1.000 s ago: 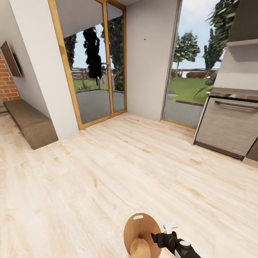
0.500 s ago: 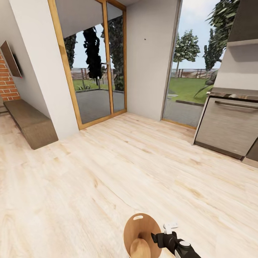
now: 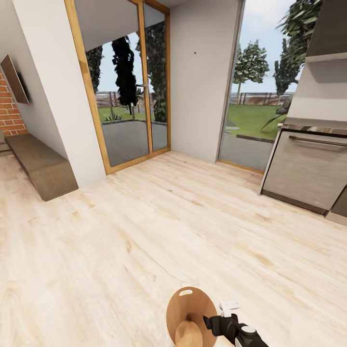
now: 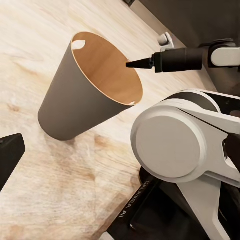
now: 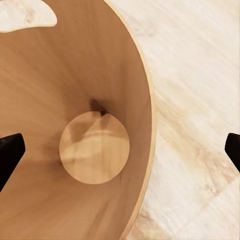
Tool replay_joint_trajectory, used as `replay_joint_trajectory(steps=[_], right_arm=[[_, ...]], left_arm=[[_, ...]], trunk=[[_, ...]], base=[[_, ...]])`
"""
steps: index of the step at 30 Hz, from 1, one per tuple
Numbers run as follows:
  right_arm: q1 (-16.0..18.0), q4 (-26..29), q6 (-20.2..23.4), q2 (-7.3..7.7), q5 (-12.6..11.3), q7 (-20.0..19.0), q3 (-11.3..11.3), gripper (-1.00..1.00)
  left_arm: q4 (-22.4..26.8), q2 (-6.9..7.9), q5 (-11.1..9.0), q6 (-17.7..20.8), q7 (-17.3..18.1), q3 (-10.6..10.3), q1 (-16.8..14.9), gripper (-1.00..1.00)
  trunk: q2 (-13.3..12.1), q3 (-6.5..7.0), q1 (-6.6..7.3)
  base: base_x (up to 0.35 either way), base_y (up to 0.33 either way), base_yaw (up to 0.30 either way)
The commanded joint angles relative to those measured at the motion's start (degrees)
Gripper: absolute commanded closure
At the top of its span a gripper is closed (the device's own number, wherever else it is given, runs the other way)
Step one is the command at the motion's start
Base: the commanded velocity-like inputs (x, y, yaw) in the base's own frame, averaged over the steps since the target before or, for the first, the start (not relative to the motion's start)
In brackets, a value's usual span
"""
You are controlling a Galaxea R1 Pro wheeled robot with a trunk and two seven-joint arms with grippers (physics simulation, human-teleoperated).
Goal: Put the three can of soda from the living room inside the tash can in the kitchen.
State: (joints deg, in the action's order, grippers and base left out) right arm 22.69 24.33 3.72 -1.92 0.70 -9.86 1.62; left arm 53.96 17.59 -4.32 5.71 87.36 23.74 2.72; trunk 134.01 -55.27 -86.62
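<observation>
One right hand point(image 3: 206, 320) spread wide at tash can point(image 3: 190, 315) rim; "GALAXEA" point(image 4: 131, 207) on robot.

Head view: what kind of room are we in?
Likely an open-plan home, where living room meets kitchen: pale wood floor, wood-framed glass doors onto a garden, a brick wall at left, a steel kitchen appliance at right.

The tash can point(image 3: 190, 318) runs off the head view's lower edge; the right tool point(image 3: 208, 322) overlaps its rim, jaws' spread unclear there.
</observation>
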Motion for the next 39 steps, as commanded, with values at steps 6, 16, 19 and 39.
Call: replay_joint_trajectory(steps=[6,16,19,39], right_arm=[[0.01,-0.11,-0.02,-0.05,0.00,0.01,0.00,-1.00],[0.01,-0.16,-0.03,-0.10,0.00,0.01,-0.01,-1.00],[0.00,-0.16,-0.03,-0.10,0.00,0.01,-0.01,-1.00],[0.01,-0.16,-0.03,-0.10,-0.05,0.01,-0.01,-1.00]], left_arm=[[0.00,0.01,-0.05,0.00,0.00,0.00,0.00,-1.00],[0.00,-0.01,-0.08,0.00,0.02,0.00,0.00,-1.00],[0.00,-0.01,-0.08,0.00,0.03,0.00,0.00,-1.00],[0.09,0.00,-0.08,0.00,0.07,0.02,0.00,-1.00]], trunk=[[0.00,0.00,0.00],[0.00,0.00,0.00],[0.00,-0.05,0.00],[2.81,-2.88,-1.54]], base=[[0.000,0.000,0.000],[0.000,0.000,0.000],[0.000,0.000,0.000],[0.000,0.000,0.000]])
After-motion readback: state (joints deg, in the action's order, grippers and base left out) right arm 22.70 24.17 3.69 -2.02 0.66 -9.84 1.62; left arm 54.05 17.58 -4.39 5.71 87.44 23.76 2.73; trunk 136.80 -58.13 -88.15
